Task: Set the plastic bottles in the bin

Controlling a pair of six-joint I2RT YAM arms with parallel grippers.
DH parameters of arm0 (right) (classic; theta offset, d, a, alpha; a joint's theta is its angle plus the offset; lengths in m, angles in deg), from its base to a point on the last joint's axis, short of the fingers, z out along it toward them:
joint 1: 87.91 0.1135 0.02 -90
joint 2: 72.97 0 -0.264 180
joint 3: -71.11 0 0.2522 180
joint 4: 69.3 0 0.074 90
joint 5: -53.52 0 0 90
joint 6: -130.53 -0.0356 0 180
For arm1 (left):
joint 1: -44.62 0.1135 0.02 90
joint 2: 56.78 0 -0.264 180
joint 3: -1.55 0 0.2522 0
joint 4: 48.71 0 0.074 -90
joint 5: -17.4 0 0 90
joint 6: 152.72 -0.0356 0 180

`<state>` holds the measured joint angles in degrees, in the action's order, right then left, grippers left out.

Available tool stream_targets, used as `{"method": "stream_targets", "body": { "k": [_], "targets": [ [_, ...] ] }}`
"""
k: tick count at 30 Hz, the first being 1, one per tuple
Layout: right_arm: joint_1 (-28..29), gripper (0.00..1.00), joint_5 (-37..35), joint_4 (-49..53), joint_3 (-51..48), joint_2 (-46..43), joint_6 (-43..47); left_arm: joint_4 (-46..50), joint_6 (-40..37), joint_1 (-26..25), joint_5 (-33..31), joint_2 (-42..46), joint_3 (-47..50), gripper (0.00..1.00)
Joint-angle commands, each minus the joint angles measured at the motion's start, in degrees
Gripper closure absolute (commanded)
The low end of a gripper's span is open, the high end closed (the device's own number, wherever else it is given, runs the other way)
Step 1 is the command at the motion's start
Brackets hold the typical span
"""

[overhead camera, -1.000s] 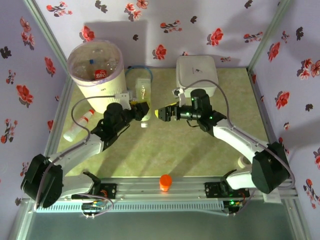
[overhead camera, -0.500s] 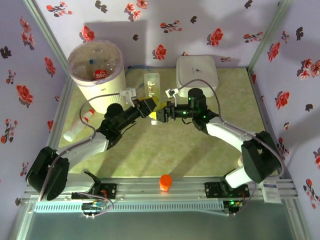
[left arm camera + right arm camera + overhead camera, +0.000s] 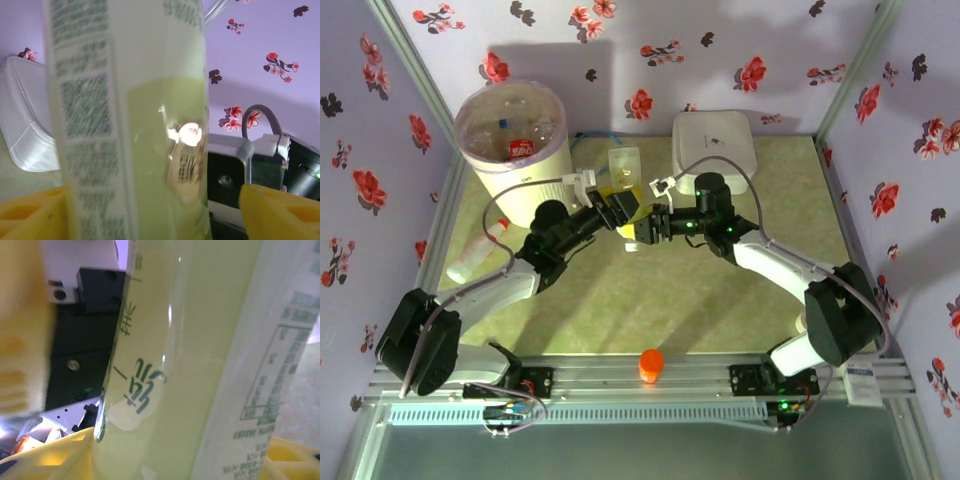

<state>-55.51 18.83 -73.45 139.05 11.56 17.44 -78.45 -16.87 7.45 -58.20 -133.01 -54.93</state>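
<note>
The yellow-labelled bottle [image 3: 624,168] stands roughly upright at mid-worktop [image 3: 650,295], caught between both my hands and, I judge, lifted clear. My right fingers [image 3: 47,460] look closed on it, with a pad against each side. My left fingers [image 3: 30,212] stand apart around it, one against the label and a bare gap at the other.

This reads as a hand-over. The left must close before the right lets go, then carry the bottle to the bin [image 3: 525,185], which stands far left and has bottles inside. The bottle must rise above the bin's tall lilac-bagged rim. The white lidded box [image 3: 715,145] sits close behind my right hand and the wall crowds the bin, but the near worktop is open. Another bottle [image 3: 478,252] lies at the left edge.
</note>
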Motion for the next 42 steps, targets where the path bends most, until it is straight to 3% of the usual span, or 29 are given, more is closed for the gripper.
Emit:
{"method": "stream_targets", "body": {
  "k": [1, 5, 9, 13, 21, 28, 30, 35, 39, 42],
  "targets": [
    [-0.1, 0.41, -0.5, 6.8, 2.9, -2.2, 6.0, 8.0, -5.1, 1.9, 0.9, 2.2, -5.0, 0.08],
    [0.1, 0.42, -2.1, 12.8, 3.8, -3.1, 10.6, 22.1, -10.8, 3.8, 0.9, 1.9, -12.8, 0.01],
    [0.5, 0.42, -3.2, 16.4, 4.6, -3.6, 13.2, 28.6, -13.4, 4.4, 3.5, -0.5, -18.2, 0.00],
    [0.7, 0.42, -4.6, 19.4, 5.5, -3.7, 15.5, 35.9, -14.0, 4.7, 6.4, -3.7, -23.2, 0.04],
    [1.1, 0.43, -8.2, 23.8, 7.3, -4.2, 19.4, 39.8, -11.5, 6.0, 13.2, -6.4, -26.9, 0.12],
    [1.2, 0.43, -9.7, 24.3, 7.6, -4.3, 20.0, 38.2, -9.6, 7.8, 13.9, -5.8, -26.6, 0.41],
    [1.2, 0.37, -10.7, 24.2, 7.6, -4.4, 19.9, 37.6, -9.3, 8.6, 13.9, -5.4, -26.7, 0.45],
    [1.2, 0.03, -17.1, 21.0, 6.1, -8.4, 16.6, 39.6, -11.9, 10.9, 13.9, -5.1, -30.8, 0.48],
    [0.3, 0.01, -27.8, 19.0, 3.0, -14.9, 13.6, 39.8, -15.4, 15.2, 13.1, -4.5, -37.3, 0.48],
    [-0.4, 0.01, -34.9, 19.2, -0.1, -19.8, 12.7, 38.4, -19.0, 18.9, 7.5, -4.5, -41.7, 0.48]
  ]
}}
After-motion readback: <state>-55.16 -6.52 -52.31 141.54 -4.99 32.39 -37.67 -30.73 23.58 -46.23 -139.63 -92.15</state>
